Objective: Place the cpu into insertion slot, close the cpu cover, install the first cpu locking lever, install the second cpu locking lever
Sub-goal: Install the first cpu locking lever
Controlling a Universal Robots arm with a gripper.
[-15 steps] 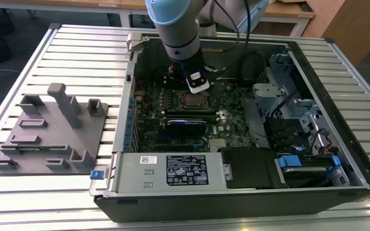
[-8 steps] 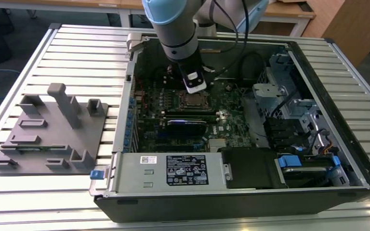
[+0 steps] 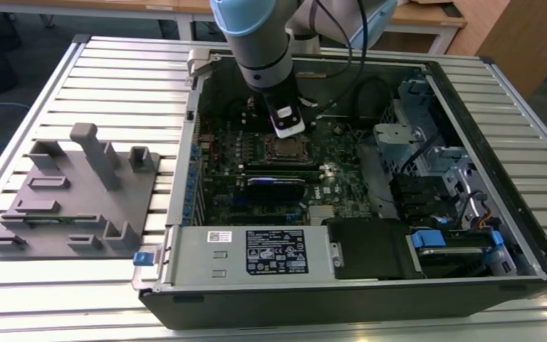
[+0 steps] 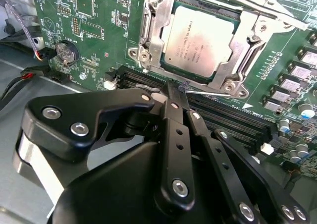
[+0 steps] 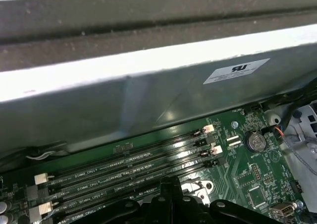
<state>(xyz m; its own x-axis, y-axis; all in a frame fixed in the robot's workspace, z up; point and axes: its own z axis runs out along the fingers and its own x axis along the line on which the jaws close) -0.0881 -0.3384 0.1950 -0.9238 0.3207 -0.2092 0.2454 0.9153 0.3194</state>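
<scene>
In the second wrist view the cpu (image 4: 200,40) lies flat in the insertion slot (image 4: 148,55), its silver-grey top showing. The cpu cover (image 4: 237,60) rests down around it as a silvery frame. A thin wire locking lever (image 4: 210,91) runs along the socket's near side, just beyond my gripper (image 4: 174,87), whose black fingers are shut with nothing visibly held. A second lever (image 4: 262,7) lies along the socket's far side. In the exterior view the gripper (image 3: 288,130) hangs directly over the socket (image 3: 285,148) inside the open computer case.
Long black memory slots (image 4: 233,117) (image 5: 124,167) lie beside the socket, under the fingers. A coin battery (image 4: 65,52) and cables sit nearby. The case wall (image 5: 148,100) stands close. A grey labelled box (image 3: 254,251) lies at the front of the case and a grey fixture (image 3: 74,199) at the exterior view's left.
</scene>
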